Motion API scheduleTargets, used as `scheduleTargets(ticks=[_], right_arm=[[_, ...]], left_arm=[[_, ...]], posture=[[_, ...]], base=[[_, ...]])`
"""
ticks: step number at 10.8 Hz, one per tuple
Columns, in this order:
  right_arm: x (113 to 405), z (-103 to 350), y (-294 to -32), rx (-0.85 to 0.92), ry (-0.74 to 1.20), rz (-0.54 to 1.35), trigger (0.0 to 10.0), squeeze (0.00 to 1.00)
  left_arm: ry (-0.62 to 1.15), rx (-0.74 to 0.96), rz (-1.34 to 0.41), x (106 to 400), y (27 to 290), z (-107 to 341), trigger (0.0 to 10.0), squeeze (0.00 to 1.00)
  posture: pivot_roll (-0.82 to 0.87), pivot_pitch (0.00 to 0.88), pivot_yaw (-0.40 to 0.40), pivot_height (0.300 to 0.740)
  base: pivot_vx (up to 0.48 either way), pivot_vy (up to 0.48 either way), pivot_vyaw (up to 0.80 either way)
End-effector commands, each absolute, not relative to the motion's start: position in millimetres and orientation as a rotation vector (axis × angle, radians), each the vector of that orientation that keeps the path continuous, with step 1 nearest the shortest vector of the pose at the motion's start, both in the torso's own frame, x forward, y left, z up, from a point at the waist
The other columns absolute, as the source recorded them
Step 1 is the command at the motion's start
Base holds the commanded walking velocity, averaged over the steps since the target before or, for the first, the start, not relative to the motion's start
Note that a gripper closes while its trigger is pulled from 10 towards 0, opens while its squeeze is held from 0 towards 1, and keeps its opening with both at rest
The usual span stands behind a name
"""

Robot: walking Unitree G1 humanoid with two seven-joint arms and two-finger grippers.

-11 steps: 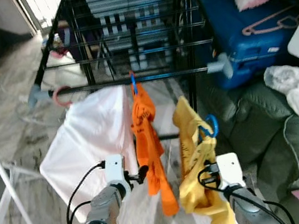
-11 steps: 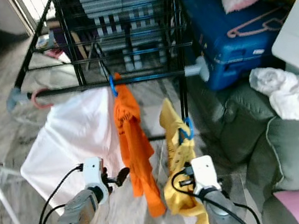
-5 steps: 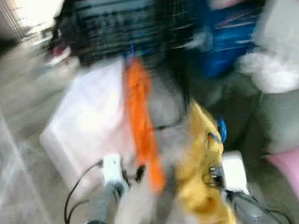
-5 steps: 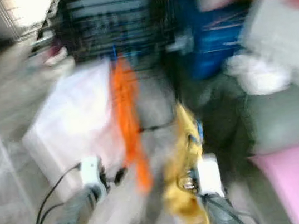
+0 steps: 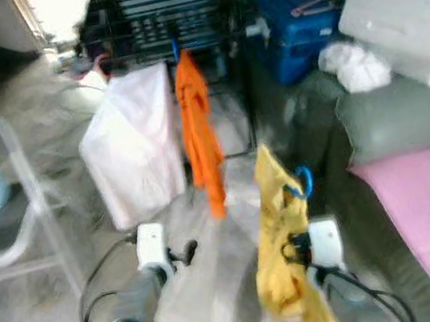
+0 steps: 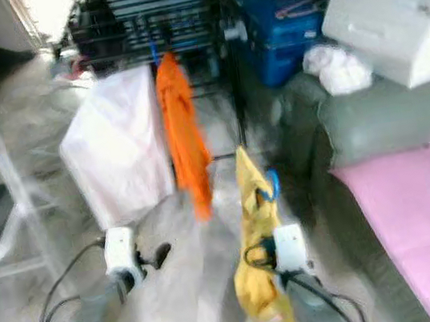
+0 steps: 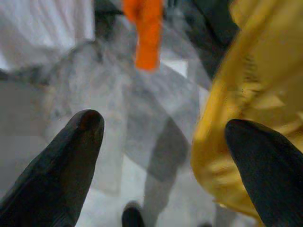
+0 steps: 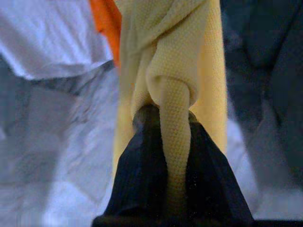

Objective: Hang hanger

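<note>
Short of the rack point(image 5: 169, 14), right hand point(image 8: 165, 156) grips yellow garment point(image 5: 282, 256).

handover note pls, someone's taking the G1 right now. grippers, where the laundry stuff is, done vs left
Right gripper: shut on the yellow knit garment, which hangs on a blue plastic hanger held up in front of the robot.
Left gripper: open, empty, low over the marble floor.
Black metal drying rack: ahead, well short of reach. An orange garment and a white sheet already hang from its front rail.
Done: yellow garment picked up on its hanger.
Left: walk up to the rack and hook the blue hanger on the rail, probably beside the orange one. Head views are blurred.
</note>
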State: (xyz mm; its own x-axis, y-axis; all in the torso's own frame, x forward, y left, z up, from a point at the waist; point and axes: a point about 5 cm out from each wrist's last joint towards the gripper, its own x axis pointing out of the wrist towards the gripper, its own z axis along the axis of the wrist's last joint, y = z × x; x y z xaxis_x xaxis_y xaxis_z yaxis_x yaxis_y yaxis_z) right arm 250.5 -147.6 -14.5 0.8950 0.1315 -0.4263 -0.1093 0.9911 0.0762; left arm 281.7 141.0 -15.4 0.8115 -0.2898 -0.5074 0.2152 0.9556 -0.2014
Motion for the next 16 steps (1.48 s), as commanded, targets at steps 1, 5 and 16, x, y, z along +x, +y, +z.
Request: scheduleTargets(ticks=[1,5,16], right_arm=[[255.8,-9.5,-143.7,0.053,0.413,0.151,10.0,0.0],[254.8,-20.7,-140.1,0.018,0.47,0.232,10.0,0.0],[271.7,-11.0,-129.5,-0.074,0.393,0.295,10.0,0.0]], left_arm=[[0.572,-0.116,-0.252,280.1,146.6,-17.1,10.0,0.0],[0.585,-0.113,-0.197,275.6,154.4,-21.5,10.0,0.0],[0.491,-0.071,-0.017,273.4,198.1,-15.5,10.0,0.0]], posture=[[-0.16,0.023,0.058,0.74],[-0.14,0.017,0.056,0.74],[-0.04,0.0,-0.041,0.74]], base=[[-0.386,0.0,0.0],[-0.188,0.0,0.0],[0.0,0.0,0.0]])
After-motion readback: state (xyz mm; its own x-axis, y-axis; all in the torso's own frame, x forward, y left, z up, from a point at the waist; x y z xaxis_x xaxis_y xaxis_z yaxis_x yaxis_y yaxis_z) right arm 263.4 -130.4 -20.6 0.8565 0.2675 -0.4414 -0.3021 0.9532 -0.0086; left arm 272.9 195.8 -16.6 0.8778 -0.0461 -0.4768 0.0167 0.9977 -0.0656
